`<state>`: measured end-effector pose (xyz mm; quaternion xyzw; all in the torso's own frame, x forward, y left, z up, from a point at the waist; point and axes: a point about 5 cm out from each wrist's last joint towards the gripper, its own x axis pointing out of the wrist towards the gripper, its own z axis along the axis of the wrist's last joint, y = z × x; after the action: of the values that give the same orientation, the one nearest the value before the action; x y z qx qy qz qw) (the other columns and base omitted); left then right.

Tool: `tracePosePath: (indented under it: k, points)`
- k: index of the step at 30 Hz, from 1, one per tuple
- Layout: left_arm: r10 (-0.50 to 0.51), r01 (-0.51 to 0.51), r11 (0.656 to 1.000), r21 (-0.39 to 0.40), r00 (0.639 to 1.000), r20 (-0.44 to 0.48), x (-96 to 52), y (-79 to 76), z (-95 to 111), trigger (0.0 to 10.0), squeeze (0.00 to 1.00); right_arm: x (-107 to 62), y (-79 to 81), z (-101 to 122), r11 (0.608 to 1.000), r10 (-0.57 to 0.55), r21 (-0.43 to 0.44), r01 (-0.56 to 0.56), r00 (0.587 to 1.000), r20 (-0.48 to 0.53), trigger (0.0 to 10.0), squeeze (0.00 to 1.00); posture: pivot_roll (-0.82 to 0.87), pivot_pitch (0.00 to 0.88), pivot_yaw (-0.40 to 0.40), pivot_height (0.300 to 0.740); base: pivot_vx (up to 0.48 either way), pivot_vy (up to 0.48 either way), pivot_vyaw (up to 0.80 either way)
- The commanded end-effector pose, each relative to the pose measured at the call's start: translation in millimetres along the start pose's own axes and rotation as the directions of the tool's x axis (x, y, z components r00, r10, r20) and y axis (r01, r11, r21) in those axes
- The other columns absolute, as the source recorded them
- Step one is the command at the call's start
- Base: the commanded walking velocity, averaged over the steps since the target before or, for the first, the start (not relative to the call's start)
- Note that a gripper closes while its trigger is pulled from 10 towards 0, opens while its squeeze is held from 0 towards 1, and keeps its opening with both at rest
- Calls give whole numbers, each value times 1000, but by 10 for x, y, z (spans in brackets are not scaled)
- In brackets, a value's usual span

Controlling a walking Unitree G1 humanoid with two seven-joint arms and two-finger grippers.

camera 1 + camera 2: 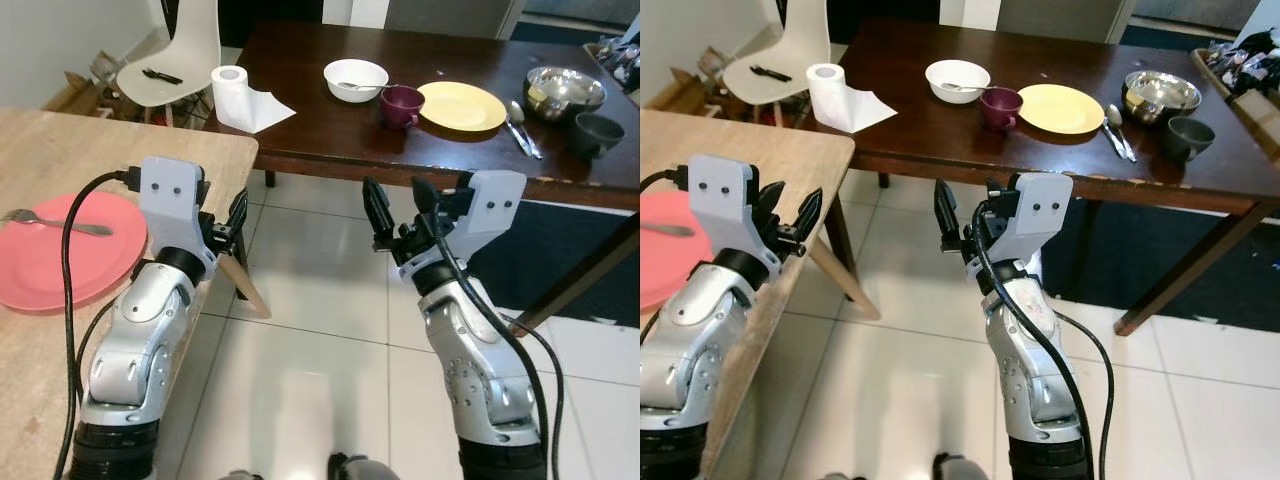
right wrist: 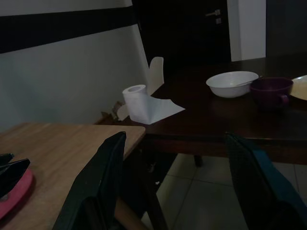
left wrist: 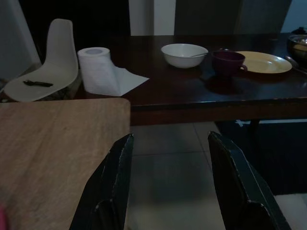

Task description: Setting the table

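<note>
A two-armed robot stands on a pale tiled floor [image 1: 320, 300] between two tables, both arms raised in front of it. The left gripper [image 1: 232, 228] hangs over the corner of a light wooden table [image 1: 150, 150], its black fingers [image 3: 112, 187] spread apart and grasping nothing. The right gripper [image 1: 398, 205] hovers over open floor just short of a dark wooden table [image 1: 330, 135], its fingers likewise parted and empty.

On the light table, to the robot's left, lies a pink plate [image 1: 60, 250] with a fork [image 1: 55, 222] resting across it. On the dark table ahead, a roll of white paper [image 1: 232, 95] stands upright near the left end with a sheet trailing off it. Further along sits a white bowl [image 1: 356, 78] with a spoon handle poking out, then a purple mug [image 1: 401, 105] just beside a yellow plate [image 1: 462, 106]. A spoon [image 1: 518, 125] lies to the right of that plate, near a shiny metal bowl [image 1: 565, 92] and a dark cup [image 1: 597, 133]. A white chair [image 1: 180, 60] stands at the far left with a small black object on its seat
</note>
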<state>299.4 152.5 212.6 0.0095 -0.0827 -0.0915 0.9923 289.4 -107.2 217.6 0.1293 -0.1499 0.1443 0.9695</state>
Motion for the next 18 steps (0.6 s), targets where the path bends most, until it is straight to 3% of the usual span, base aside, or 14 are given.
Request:
tracePosePath:
  k: [1,18]
  points:
    - [-6,6,1000,3,1000,-20,3,-19,-29,10000,0,-7,-17,0,1000,-10,8,11,1000,-2,10000,0,-112,57,31,740,0,0,0]
    - [-7,7,1000,6,1000,-25,6,-24,-46,10000,0,1,-10,10,1000,0,17,0,1000,3,10000,0,-114,49,28,740,0,0,0]
